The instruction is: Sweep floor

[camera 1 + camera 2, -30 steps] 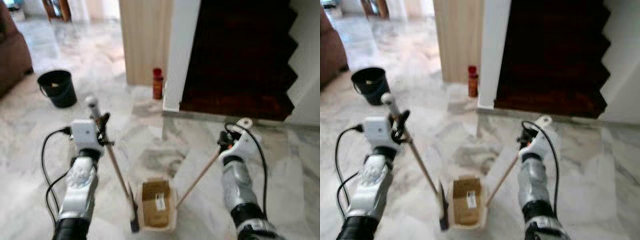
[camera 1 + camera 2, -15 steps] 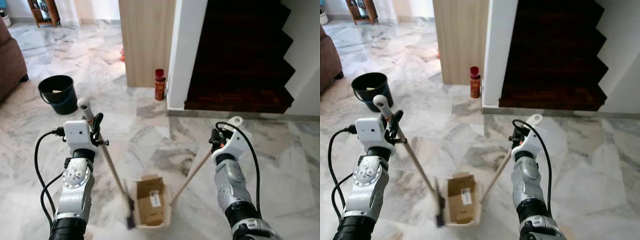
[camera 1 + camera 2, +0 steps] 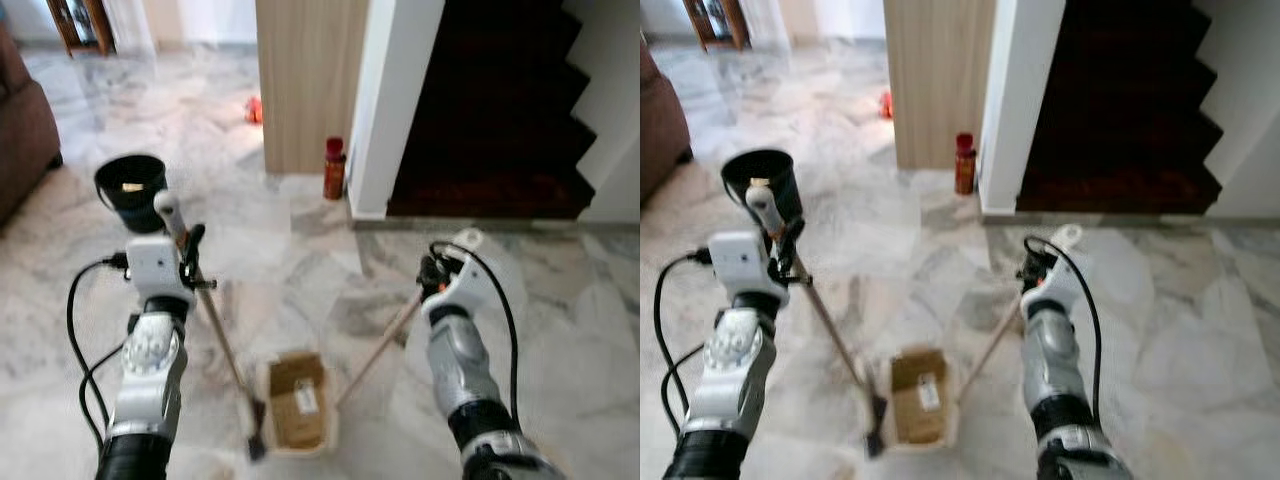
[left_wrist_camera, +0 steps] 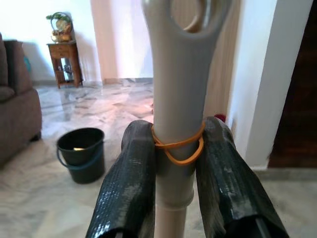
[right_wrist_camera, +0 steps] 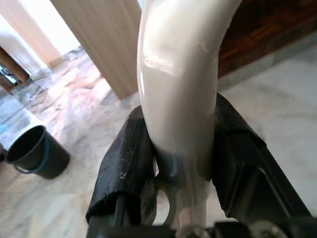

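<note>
Left end effector grips broom; right end effector grips dustpan

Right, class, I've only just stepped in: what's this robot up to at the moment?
It is moving across a marble floor. The left gripper has its jaws shut on the grey handle of a broom, whose head sits on the floor beside a dustpan. The right gripper is shut on the dustpan's long handle. A flattened piece of cardboard lies in the pan. A black bucket stands further off to the robot's left, near a brown sofa.
</note>
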### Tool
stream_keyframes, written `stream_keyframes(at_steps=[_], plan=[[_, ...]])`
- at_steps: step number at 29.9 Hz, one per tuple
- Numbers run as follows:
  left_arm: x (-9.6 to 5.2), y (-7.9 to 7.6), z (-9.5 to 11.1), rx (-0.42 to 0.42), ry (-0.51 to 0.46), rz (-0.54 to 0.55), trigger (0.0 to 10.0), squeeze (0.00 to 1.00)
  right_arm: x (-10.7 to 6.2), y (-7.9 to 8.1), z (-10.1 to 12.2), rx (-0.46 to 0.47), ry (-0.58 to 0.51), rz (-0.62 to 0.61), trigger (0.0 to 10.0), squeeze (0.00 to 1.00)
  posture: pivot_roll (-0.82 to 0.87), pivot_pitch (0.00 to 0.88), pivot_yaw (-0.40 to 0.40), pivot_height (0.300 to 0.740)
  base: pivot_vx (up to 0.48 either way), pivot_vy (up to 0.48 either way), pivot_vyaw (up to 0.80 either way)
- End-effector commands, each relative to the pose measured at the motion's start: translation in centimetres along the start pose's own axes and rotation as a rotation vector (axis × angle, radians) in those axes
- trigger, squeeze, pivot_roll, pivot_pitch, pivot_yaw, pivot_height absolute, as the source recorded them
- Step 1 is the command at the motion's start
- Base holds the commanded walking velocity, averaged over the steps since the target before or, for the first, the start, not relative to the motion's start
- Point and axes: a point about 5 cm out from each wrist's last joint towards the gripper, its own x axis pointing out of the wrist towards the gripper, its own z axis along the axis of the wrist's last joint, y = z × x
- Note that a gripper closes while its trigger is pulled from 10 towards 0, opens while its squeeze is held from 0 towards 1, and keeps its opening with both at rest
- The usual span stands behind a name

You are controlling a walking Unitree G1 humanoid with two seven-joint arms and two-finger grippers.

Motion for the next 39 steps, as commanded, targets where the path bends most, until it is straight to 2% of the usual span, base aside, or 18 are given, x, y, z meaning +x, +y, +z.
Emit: stream_keyframes(at_steps=[1,28,32,39], plan=[[0.3,-0.6,0.5,0.005,-0.024,-0.021,10.0,0.00,0.2,-0.2,0.9,0.021,-0.043,-0.010,10.0,0.00,0.09,0.000,0.005,0.740,0.000,0.480,0.00],[0.3,-0.3,0.5,0.026,-0.013,-0.026,10.0,0.00,0.1,0.1,0.4,0.020,-0.023,0.008,10.0,0.00,0.09,0.000,0.012,0.740,0.000,0.480,0.00],[0.3,-0.4,0.5,0.027,-0.013,-0.029,10.0,0.00,0.1,0.1,0.4,0.019,-0.021,0.009,10.0,0.00,0.09,0.000,0.012,0.740,0.000,0.311,0.00],[0.1,-1.5,-0.2,0.035,0.023,-0.104,10.0,0.00,0.1,0.1,0.4,0.021,-0.020,0.014,10.0,0.00,0.09,0.000,0.013,0.740,0.000,0.000,0.00]])
